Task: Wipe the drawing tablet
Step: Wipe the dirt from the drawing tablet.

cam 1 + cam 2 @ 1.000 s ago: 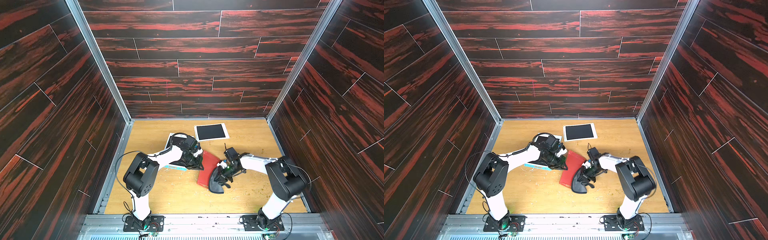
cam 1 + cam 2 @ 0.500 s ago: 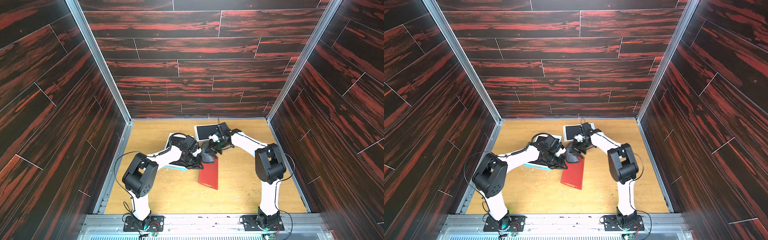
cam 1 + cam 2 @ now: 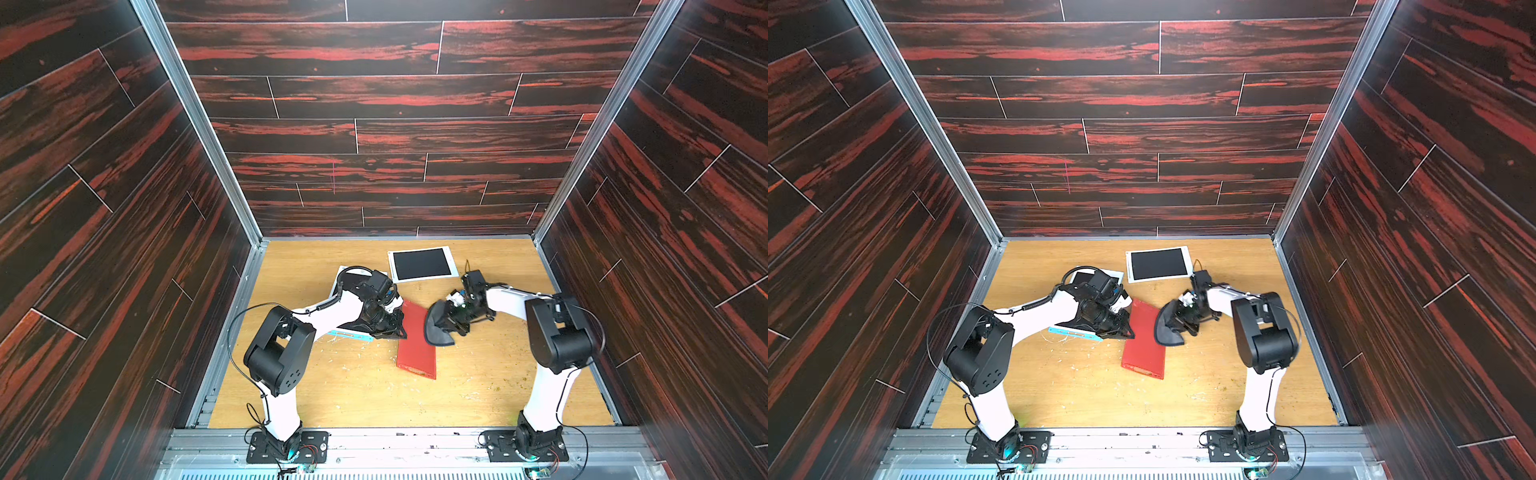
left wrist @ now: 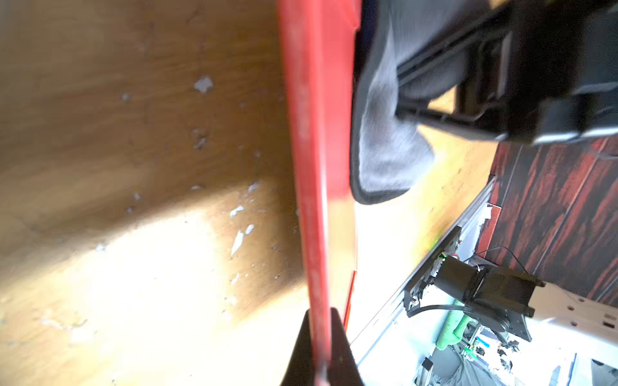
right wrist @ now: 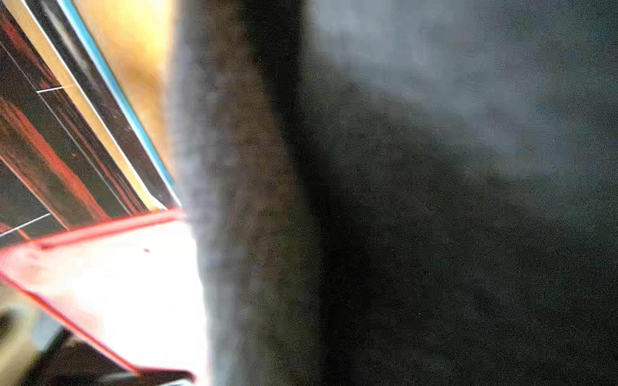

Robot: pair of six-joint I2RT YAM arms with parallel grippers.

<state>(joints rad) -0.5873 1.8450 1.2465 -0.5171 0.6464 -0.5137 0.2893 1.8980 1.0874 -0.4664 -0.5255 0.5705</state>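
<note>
The red drawing tablet [image 3: 417, 340] [image 3: 1144, 343] sits near the middle of the bench [image 3: 332, 399] [image 3: 1079, 399], its long side running from the back towards the front. The left pincer [image 3: 399, 328] [image 3: 1127, 330] is closed on the tablet's left long edge. In the left wrist view the two dark fingertips [image 4: 302, 354] sit on either side of the thin red slab [image 4: 317, 133], which is seen edge-on. Whether the tablet's near end rests on the bench cannot be told.

The right pincer [image 3: 453, 320] [image 3: 1183, 318] is clamped shut on a dark grey cloth [image 3: 436, 328] [image 3: 1167, 328]. The cloth hangs in a rounded fold at the tablet's right long edge. In the left wrist view the cloth [image 4: 384, 150] lies right beside the red face. The right wrist view is mostly filled by blurred cloth [image 5: 401, 234], with a bright, red-rimmed corner of the tablet [image 5: 117, 284] next to it. How firmly the cloth presses on the surface cannot be told.

A white-framed tablet [image 3: 422, 264] [image 3: 1158, 264] with a black screen lies flat at the back of the bench, apart from both arms. A blue-edged tablet [image 3: 349, 334] [image 3: 1073, 332] lies partly under the left arm. Pale flecks [image 3: 345, 365] are scattered on the wood in front of it.
</note>
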